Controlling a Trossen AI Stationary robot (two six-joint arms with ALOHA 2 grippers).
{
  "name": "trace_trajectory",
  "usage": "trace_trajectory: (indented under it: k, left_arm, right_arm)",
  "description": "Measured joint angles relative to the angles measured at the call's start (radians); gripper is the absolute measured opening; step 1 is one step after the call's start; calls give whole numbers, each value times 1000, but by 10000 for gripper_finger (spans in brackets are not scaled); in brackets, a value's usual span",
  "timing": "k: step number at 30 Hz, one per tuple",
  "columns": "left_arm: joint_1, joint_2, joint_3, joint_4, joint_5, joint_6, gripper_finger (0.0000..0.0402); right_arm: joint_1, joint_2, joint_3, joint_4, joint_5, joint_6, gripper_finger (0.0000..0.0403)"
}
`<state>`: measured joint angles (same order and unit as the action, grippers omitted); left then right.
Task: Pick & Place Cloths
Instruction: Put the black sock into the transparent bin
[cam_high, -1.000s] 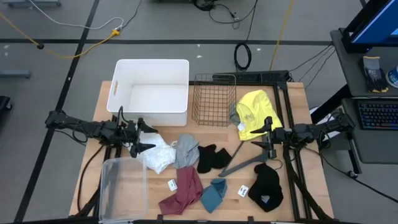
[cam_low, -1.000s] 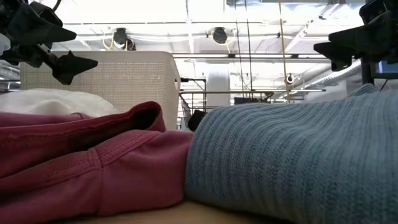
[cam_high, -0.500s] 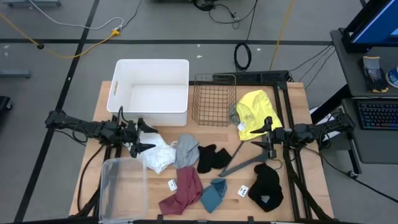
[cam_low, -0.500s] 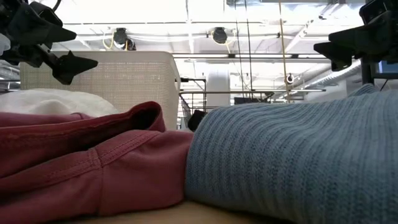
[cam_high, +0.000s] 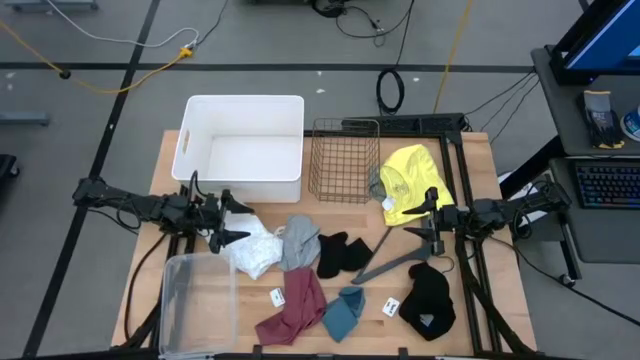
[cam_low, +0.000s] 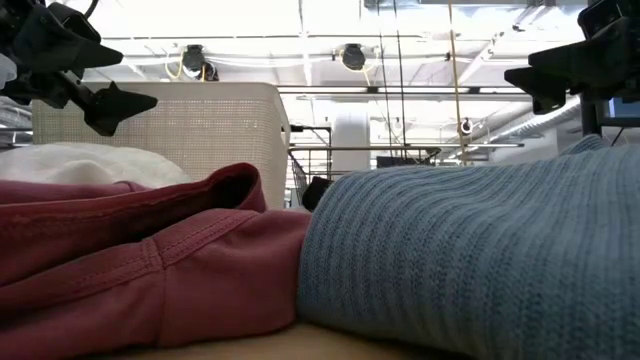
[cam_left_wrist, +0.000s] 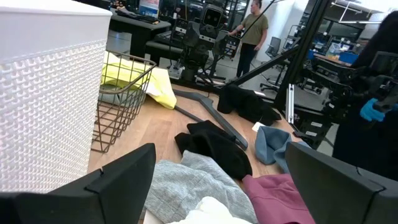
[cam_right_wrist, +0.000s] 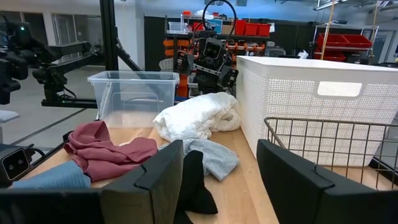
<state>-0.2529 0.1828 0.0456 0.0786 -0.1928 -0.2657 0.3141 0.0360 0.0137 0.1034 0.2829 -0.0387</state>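
White bin (cam_high: 243, 147) and wire basket (cam_high: 344, 160) set at the table's far side, cloths spread between the arms, yellow cloth (cam_high: 409, 181) beside the basket, white cloth (cam_high: 254, 245) just past the left gripper (cam_high: 228, 222), fingers spread, right gripper (cam_high: 429, 218) likewise spread, nothing held.

I count seven cloths (cam_high: 298, 302), maybe eight, one hanger (cam_high: 392, 264), two bins (cam_high: 241, 146), one wire basket (cam_high: 343, 160).

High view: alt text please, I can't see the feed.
Cloths lie scattered on a wooden table between both arms: white cloth, grey, black, maroon cloth, teal, yellow cloth. Left tool and right tool are open, empty.
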Motion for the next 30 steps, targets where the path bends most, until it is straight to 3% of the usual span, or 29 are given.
trace_trajectory:
  k: [4,12,20,30]
  left_arm:
    - [0,0,0,0,0,0,363]
    - [0,0,0,0,0,0,363]
    - [0,0,0,0,0,0,363]
    - [0,0,0,1,-30,46,363]
  right_arm:
    - [0,0,0,2,0,28,199]
    - [0,0,0,70,6,359,199]
    - [-1,0,0,251,54,410,199]
    - [0,0,0,471,110,345,199]
